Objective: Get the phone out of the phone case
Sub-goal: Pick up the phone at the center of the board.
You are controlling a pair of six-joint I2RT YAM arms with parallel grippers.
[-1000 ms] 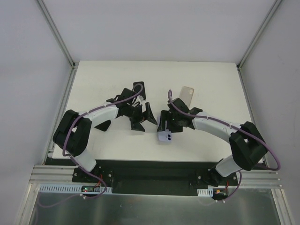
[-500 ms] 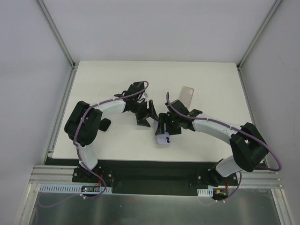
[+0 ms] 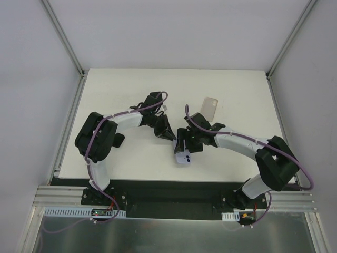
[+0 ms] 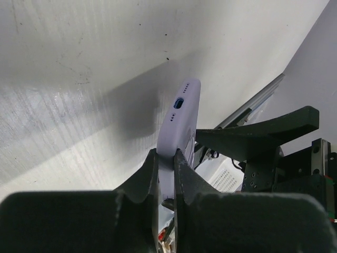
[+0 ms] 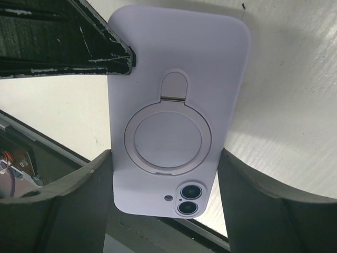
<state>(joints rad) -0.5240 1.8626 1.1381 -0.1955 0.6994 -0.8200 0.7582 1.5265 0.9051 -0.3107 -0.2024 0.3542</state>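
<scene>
On its back, the lilac phone case carries a ring stand.

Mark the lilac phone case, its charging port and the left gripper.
lilac phone case [image 5: 168,138], right wrist view, centre of its ring.
charging port [image 4: 178,103], left wrist view, its dark opening.
left gripper [image 4: 166,154], left wrist view, between its fingertips.

Robotics lab cell, white counter boxed by bare walls and aluminium posts, left arm and right arm bolted by a rail, loose cables
</scene>
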